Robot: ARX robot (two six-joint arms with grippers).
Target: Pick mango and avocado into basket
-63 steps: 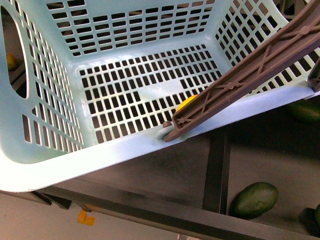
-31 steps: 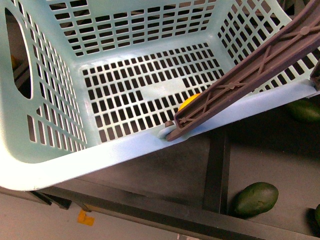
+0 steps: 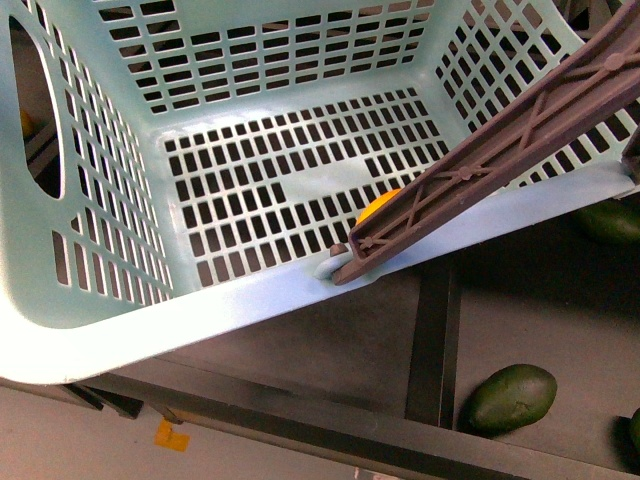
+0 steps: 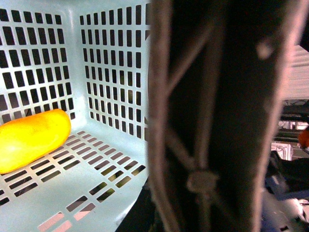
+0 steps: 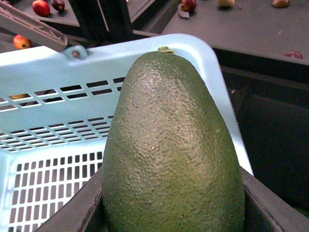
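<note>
Up close, pebbly oval avocado (image 5: 174, 145).

Right tool (image 5: 171, 210) is clamped on the avocado (image 5: 171, 130). Dark fingers (image 5: 273, 208) press its wide end from both sides, and the fruit's long axis points straight out from the wrist, stem end farthest. Left tool is hidden: a brown handle (image 4: 217, 116) blocks the left wrist camera close up. In the front view, a dark sliver (image 3: 632, 155) sits at the 3 o'clock edge, too cropped to call as an arm.
</note>
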